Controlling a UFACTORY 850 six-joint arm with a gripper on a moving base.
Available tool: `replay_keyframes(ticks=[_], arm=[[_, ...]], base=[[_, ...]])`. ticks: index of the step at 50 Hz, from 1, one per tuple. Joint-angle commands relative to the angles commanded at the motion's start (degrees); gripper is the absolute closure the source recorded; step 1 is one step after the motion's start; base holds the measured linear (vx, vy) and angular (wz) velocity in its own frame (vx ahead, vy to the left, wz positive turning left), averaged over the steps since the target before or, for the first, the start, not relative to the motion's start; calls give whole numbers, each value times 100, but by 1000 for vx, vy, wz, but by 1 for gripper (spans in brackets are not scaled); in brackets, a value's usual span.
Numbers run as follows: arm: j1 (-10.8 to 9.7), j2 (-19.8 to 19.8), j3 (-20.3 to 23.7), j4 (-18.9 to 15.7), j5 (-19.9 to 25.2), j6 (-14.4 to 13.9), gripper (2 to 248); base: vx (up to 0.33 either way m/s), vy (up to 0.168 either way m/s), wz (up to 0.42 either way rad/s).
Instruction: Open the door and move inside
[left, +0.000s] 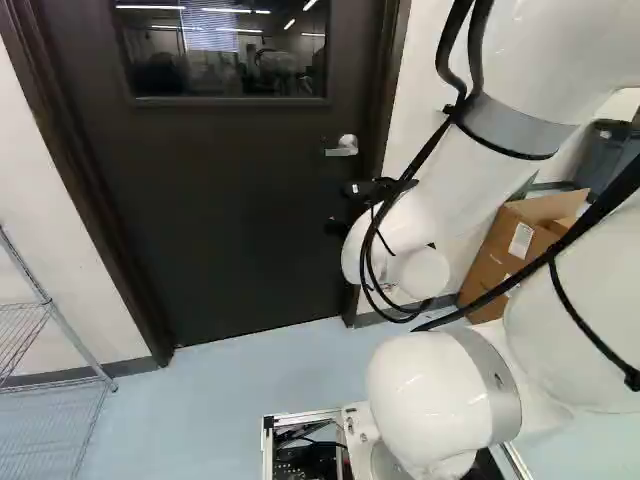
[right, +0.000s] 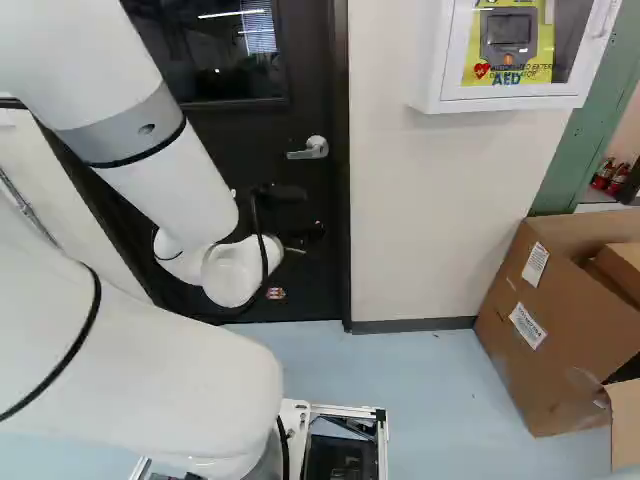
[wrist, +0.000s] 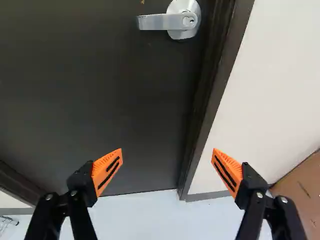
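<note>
1. We hold our hand (right: 309, 212) spread wide.
2. The lever handle (wrist: 162, 21) sits ahead of its gap, apart, on the closed door (wrist: 100, 90).
3. The frame's edge (wrist: 222, 75) runs ahead; floor (wrist: 150, 215) shows between our fingers.

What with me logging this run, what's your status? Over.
Gripper open, empty. Door shut, handle ungripped. Nothing seen between gripper and handle; shut door bars the way in.

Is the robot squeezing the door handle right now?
No, the gripper is open, and the door handle is ahead of it, with nothing between the fingers.
</note>
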Motion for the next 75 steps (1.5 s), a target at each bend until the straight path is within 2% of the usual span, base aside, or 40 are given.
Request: replay_keyframes(ticks=[31, 51, 75], arm=[[0, 0, 0, 0, 0, 0, 3], [0, -17, -15, 0, 0, 0, 3], [0, -42, -265, 0, 0, 0, 3]], base=[[81, 159, -183], [1, 6, -1], [0, 0, 0]])
